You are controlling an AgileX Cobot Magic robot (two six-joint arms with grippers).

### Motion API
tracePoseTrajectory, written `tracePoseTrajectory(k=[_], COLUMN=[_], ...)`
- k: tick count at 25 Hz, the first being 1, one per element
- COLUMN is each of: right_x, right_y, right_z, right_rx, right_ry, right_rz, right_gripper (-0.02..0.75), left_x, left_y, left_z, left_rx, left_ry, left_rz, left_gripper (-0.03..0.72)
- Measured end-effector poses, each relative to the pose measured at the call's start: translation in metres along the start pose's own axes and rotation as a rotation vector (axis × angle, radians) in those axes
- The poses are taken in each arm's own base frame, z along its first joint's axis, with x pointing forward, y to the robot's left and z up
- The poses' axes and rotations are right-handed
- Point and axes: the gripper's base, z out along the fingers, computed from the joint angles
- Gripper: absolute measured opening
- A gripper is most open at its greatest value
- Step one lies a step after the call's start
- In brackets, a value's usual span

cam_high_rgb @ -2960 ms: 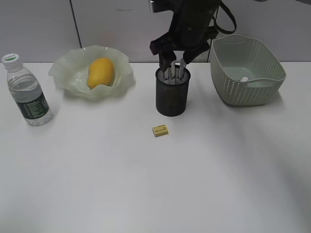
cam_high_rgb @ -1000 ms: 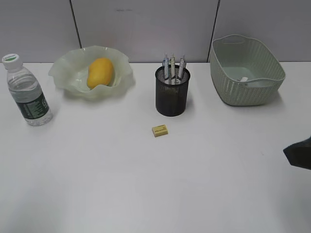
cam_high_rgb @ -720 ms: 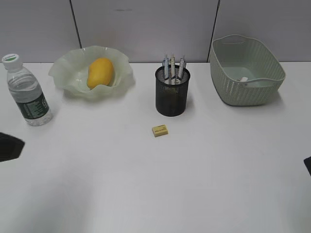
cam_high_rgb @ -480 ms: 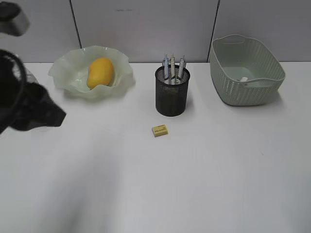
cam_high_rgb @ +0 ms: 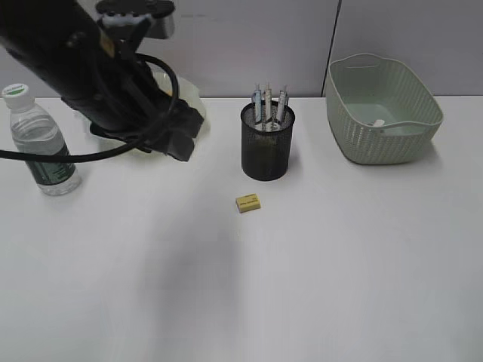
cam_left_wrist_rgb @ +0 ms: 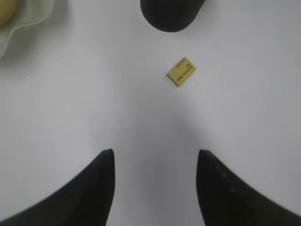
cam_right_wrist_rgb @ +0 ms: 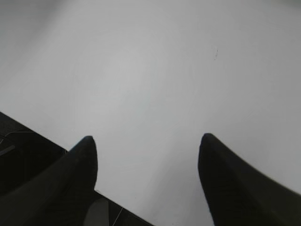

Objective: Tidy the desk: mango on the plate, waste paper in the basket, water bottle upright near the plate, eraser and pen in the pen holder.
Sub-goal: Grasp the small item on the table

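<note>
Left arm (cam_high_rgb: 113, 83) swung in, gripper (cam_left_wrist_rgb: 155, 162) spread (empty), eraser (cam_left_wrist_rgb: 181, 72) lying diagonal, up-right.

A pale grey panelled wall (cam_high_rgb: 249, 45) stands behind the desk, divided by two thin dark vertical seams (cam_high_rgb: 333, 45). Light is soft and even, casting only faint blurred shadows on the white surface (cam_high_rgb: 317, 286). No floor or window can be made out.

Matt white bench (cam_high_rgb: 317, 286), smooth all over. Black wire-mesh pen holder (cam_high_rgb: 266, 151), clear plastic water bottle (cam_high_rgb: 41, 147) catching light, woven-texture plastic basket (cam_high_rgb: 381, 113), and a dull yellow eraser (cam_high_rgb: 248, 202).
</note>
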Motion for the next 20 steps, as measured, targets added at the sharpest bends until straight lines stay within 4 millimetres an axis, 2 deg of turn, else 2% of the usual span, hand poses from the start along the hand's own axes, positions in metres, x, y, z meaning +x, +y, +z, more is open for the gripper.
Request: tracePoseTrajectory(k=[8, 16, 20], right_x=[0.0, -0.002, -0.003], right_y=[0.0, 0.0, 0.0], right_z=[0.0, 0.0, 0.0], right_rx=[0.0, 0.001, 0.0], right_ry=[-0.001, -0.025, -0.028], right_rz=[0.002, 0.002, 0.004], right_gripper=[0.531, 0.531, 0.531], left_x=[-0.015, -0.016, -0.021], left_y=[-0.01, -0.013, -0.014], left_z=[0.04, 0.075, 0.089], left_rx=[0.02, 0.059, 0.057], left_ry=[0.024, -0.008, -0.08], left_rz=[0.122, 0.482, 0.552], left_gripper=[0.478, 0.484, 0.485])
